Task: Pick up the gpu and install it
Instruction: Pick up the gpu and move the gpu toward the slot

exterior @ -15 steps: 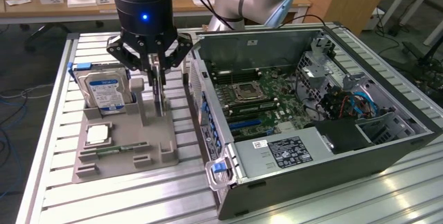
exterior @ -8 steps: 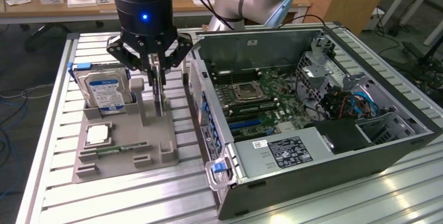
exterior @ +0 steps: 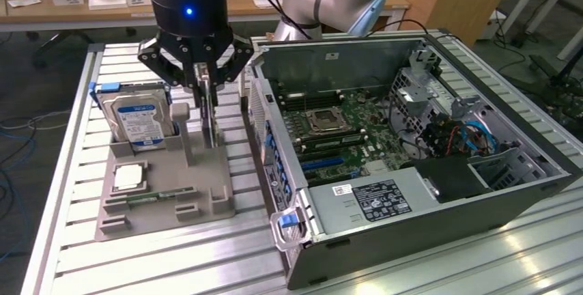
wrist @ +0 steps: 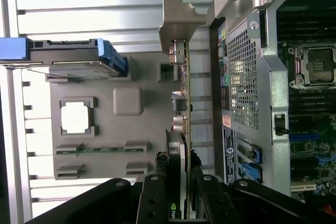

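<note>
The gpu [exterior: 211,121] is held on edge, upright, over the grey parts holder [exterior: 205,186], just off the exterior view's left of the open computer case [exterior: 410,206]. My gripper [exterior: 207,93] comes straight down on its top edge and is shut on it. In the wrist view the gpu [wrist: 181,145] runs edge-on between the two black fingers [wrist: 160,179], with its metal bracket [wrist: 178,19] at the far end and the gripper [wrist: 178,170] clamped on the near end. I cannot tell whether its lower edge is lifted clear of the holder's surface.
On the holder [wrist: 142,129] stand a blue-labelled hard drive [exterior: 136,121], a square processor chip [exterior: 128,175] and a green memory stick [exterior: 155,197]. The case lies open with the motherboard [exterior: 346,124] and blue slots [exterior: 323,163] exposed. Its perforated rear wall [wrist: 244,77] is close beside the gpu.
</note>
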`<act>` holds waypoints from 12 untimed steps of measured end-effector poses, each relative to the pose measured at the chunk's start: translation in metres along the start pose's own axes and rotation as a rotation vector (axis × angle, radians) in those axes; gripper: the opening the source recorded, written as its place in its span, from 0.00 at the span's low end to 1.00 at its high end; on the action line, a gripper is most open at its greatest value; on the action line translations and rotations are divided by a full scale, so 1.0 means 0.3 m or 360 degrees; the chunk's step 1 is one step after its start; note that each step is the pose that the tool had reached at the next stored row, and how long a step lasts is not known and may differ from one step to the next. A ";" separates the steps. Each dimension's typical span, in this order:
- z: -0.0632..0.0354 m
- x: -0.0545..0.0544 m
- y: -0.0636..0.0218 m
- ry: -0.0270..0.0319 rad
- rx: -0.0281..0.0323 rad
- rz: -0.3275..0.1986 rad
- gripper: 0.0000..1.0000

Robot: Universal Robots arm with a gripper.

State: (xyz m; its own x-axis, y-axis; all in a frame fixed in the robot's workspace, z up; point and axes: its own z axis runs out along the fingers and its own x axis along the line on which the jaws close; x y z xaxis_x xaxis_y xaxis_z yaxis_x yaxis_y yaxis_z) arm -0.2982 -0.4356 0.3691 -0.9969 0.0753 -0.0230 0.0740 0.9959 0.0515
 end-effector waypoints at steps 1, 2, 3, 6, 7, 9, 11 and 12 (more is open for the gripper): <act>-0.008 0.000 0.000 0.00000 0.00000 0.0000 0.27; -0.016 0.000 0.001 0.00001 0.00001 0.0000 0.27; -0.025 -0.001 0.001 0.00000 -0.00001 0.0000 0.27; -0.054 -0.001 0.003 0.00000 0.00000 0.0000 0.27; -0.065 -0.002 0.003 0.00000 0.00000 0.0000 0.27; -0.097 -0.002 0.005 -0.00001 0.00000 0.0000 0.27; -0.116 -0.003 0.006 -0.00001 -0.00001 0.0000 0.27; -0.126 -0.003 0.006 0.00000 -0.00001 0.0000 0.27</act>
State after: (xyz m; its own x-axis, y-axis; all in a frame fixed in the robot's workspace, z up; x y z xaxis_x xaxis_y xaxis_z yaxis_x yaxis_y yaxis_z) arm -0.2982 -0.4356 0.4069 -0.9969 0.0753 -0.0230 0.0740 0.9959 0.0515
